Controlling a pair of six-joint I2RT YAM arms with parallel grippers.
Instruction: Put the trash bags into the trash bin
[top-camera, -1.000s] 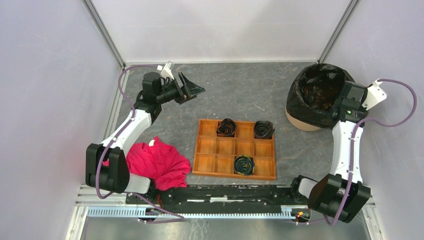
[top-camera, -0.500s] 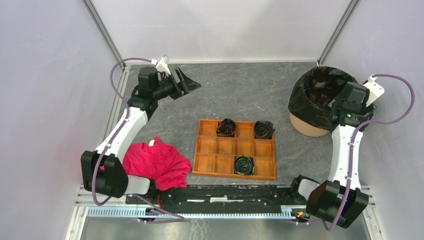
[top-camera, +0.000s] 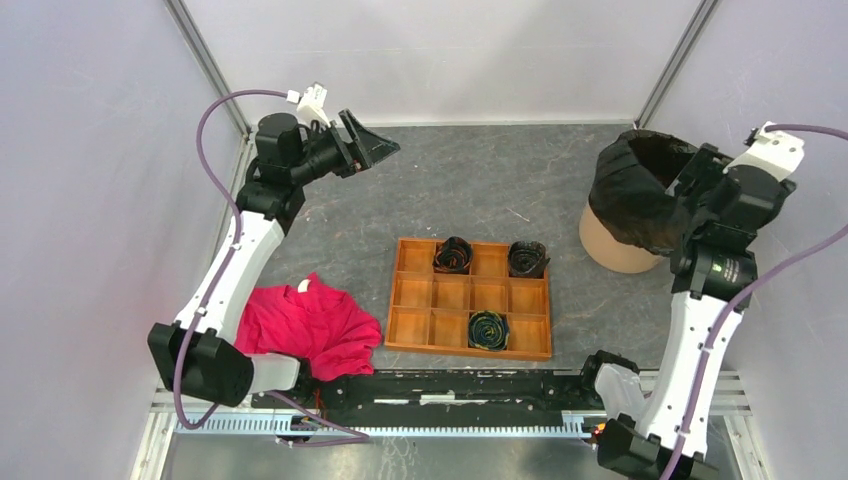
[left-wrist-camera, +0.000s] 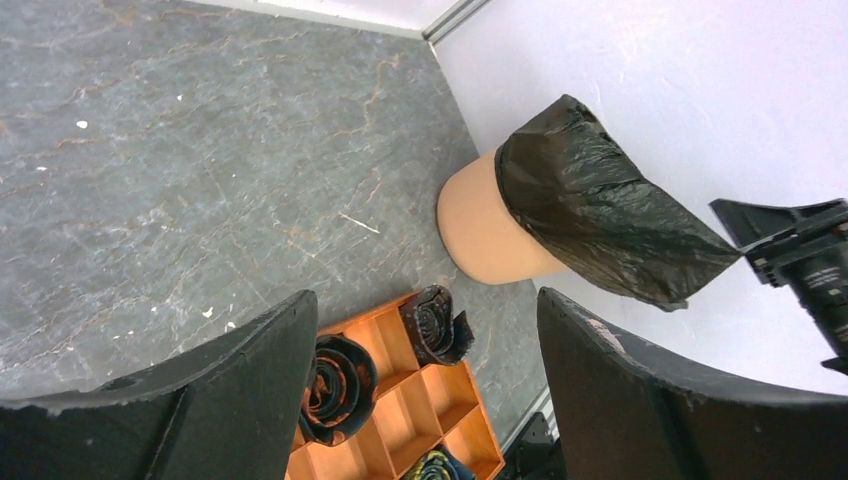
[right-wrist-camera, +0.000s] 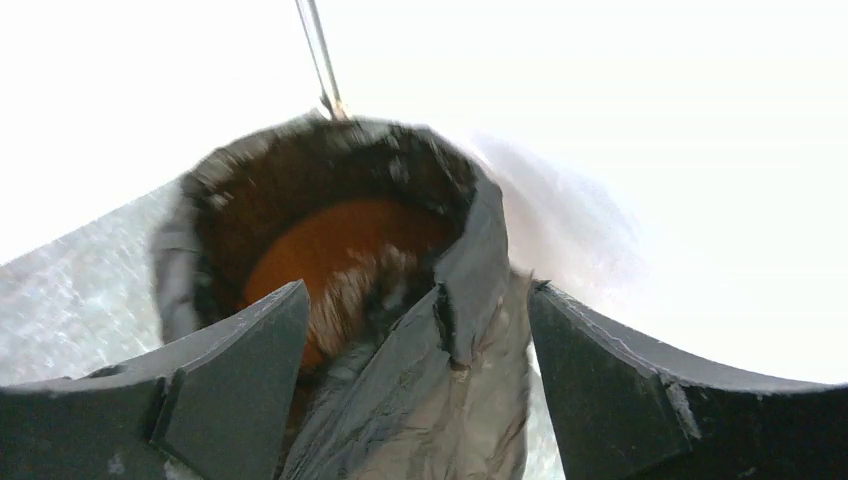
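The trash bin (top-camera: 610, 248) is a terracotta bucket at the back right, and the black trash bag (top-camera: 640, 195) is draped over its rim and lines its inside. My right gripper (top-camera: 692, 188) hovers at the bag's right side with its jaws wide open. In the right wrist view a loose fold of the bag (right-wrist-camera: 460, 400) rises between the spread fingers of the right gripper (right-wrist-camera: 418, 290), which do not clamp it; the bin's orange bottom (right-wrist-camera: 330, 240) shows through. My left gripper (top-camera: 375, 148) is open and empty, high at the back left. The left wrist view looks past the left gripper (left-wrist-camera: 425, 300) at the bin (left-wrist-camera: 480, 230) and bag (left-wrist-camera: 600, 215).
A wooden compartment tray (top-camera: 415, 300) lies mid-table with three dark rolls (top-camera: 453, 255) (top-camera: 527, 259) (top-camera: 488, 330) in it. A red-pink cloth (top-camera: 310, 325) lies near the left arm's base. Walls close in on the left, back and right.
My right gripper has opened and let go of the bag's rim, and the right arm has risen and drawn back to the right. The left arm has lifted slightly toward the back left.
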